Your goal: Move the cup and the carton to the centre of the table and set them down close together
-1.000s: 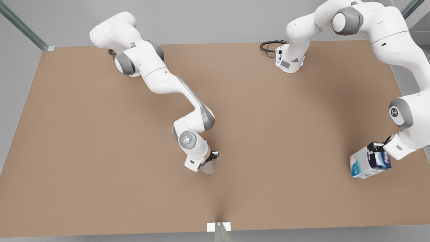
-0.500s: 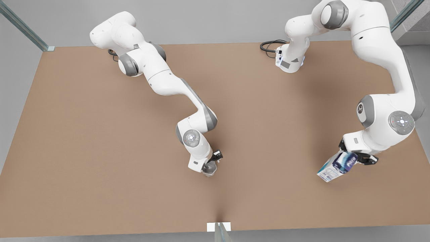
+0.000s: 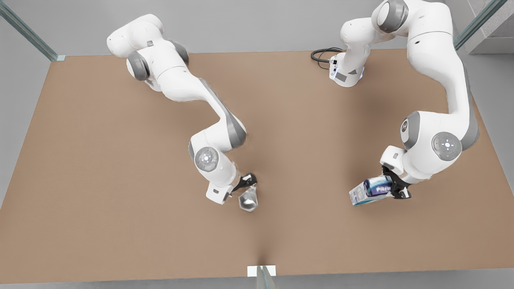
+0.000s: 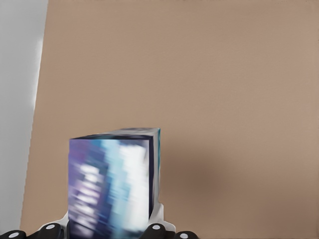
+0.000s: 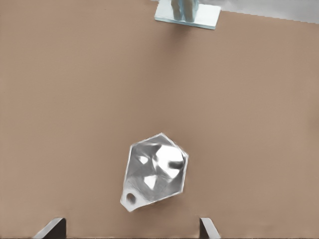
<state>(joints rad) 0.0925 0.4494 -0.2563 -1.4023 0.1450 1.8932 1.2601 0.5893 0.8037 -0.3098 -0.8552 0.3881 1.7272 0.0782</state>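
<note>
Lettering on the carton (image 3: pixel 371 191) is unreadable; left claw (image 3: pixel 395 188), centre-right, clamps it above the worktop (image 3: pixel 100 160). Right claw (image 3: pixel 245 185), fingers spread, sits beside the cup (image 3: pixel 248 199) at centre.

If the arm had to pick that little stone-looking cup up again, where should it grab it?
Probably from above, with the jaws closing across the faceted walls of the cup. It stands on the table mouth up and free, just in front of the fingers of the open right gripper. The left gripper holds the carton.
</note>
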